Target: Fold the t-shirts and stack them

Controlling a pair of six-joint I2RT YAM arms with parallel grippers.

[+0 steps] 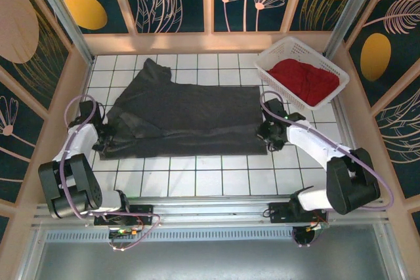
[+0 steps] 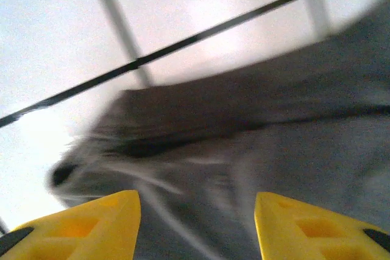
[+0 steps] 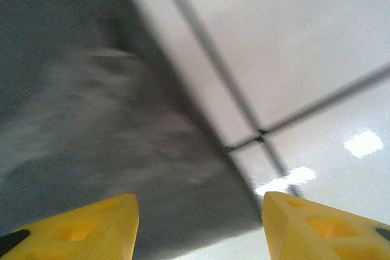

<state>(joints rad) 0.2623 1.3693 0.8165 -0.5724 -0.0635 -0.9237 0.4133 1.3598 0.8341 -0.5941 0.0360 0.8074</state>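
A dark charcoal-grey t-shirt (image 1: 184,119) lies spread across the white tiled table (image 1: 197,181), its near part folded over and one sleeve pointing to the far left. A bright red t-shirt (image 1: 303,80) lies bunched in the white basket (image 1: 281,50). My left gripper (image 1: 104,138) sits at the grey shirt's left edge. In the left wrist view my left gripper (image 2: 196,204) is open, with blurred grey cloth (image 2: 244,150) lying beneath it. My right gripper (image 1: 266,133) is at the shirt's right edge. In the right wrist view my right gripper (image 3: 200,204) is open over the cloth's corner (image 3: 122,150).
The white lattice basket stands at the back right corner. Wooden walls and metal posts (image 1: 59,11) enclose the table on three sides. Bare tiles run along the near edge in front of the shirt.
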